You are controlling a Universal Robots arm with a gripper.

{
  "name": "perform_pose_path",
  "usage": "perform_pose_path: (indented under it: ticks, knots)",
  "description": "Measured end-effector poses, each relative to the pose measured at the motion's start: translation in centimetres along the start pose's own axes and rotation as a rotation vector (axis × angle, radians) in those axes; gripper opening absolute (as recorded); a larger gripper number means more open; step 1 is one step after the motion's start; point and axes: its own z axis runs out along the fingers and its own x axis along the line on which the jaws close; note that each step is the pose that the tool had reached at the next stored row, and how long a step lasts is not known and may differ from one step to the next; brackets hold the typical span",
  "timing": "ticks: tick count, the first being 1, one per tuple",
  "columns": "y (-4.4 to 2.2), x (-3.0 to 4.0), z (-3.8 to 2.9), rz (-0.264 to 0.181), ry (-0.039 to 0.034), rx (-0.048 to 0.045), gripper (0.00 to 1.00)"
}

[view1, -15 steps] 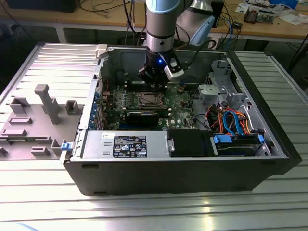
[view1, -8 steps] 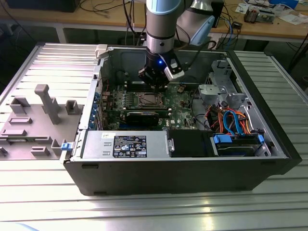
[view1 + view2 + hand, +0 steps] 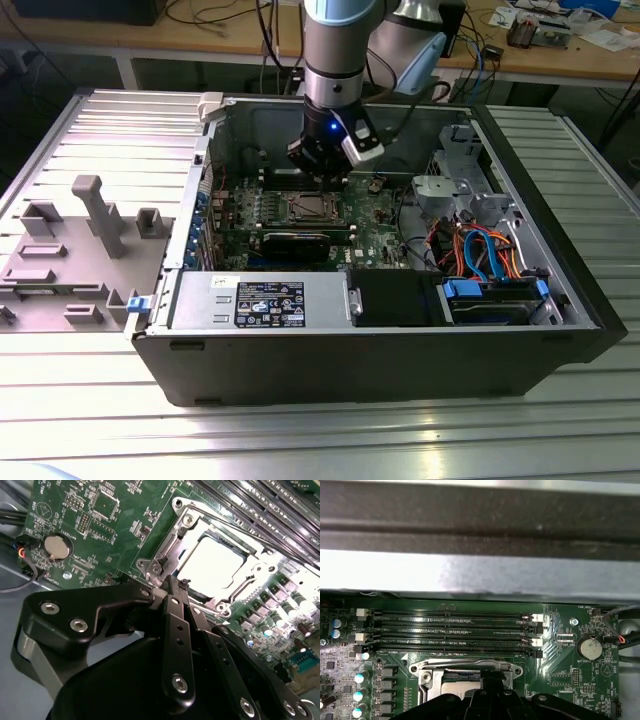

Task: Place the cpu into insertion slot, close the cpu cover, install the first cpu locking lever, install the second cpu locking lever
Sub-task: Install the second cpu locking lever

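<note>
The black two-fingered gripper (image 3: 175,587) is hovering clenched and empty at the socket's edge, centre of the second wrist view. The small silvery-grey square cpu (image 3: 212,562) is already sitting in its slot, right of centre, with the thin silvery metal cpu cover (image 3: 167,547) lying flat, framing it, seemingly awaiting latching.

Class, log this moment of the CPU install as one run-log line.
claw: shut, empty, at socket edge | cpu: seated in socket | cpu cover: down over cpu | motherboard: inside open case
</note>
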Motion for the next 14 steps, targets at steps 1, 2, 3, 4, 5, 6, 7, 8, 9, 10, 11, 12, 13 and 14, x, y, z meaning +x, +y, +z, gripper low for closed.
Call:
perform_pose_path:
  ticks: [1,2,3,4,5,6,7,8,9,10,11,12,13,14]
  knots:
    - [0.01,0.0,-0.09,0.0,0.0,0.0,0.11]
    - [0.01,-0.01,-0.17,0.0,0.0,0.0,0.11]
    - [0.01,-0.01,-0.22,0.0,0.0,0.0001,0.11]
    - [0.02,-0.01,-0.25,0.001,0.0,-0.0001,0.11]
    - [0.02,-0.01,-0.25,0.001,-0.0001,-0.0002,0.11]
    - [0.0,-0.01,-0.26,0.001,-0.0001,-0.0002,0.11]
    - [-0.03,-0.01,-0.27,0.001,0.0,0.0,0.11]
    - [-0.05,-0.01,-0.27,0.001,0.0,0.0,0.11]
    - [-0.07,-0.01,-0.27,0.001,0.0,0.0,0.11]
    - [-0.1,0.0,-0.27,0.001,0.0,0.0001,0.11]
    - [-0.1,0.0,-0.27,0.001,0.0,0.0,0.11]
    - [-0.1,0.0,-0.27,0.001,0.0,0.0001,0.11]
    - [-0.1,0.0,-0.32,0.001,0.0001,0.0005,0.11]
    - [-0.09,-0.01,-0.38,0.001,0.0,0.0004,0.11]
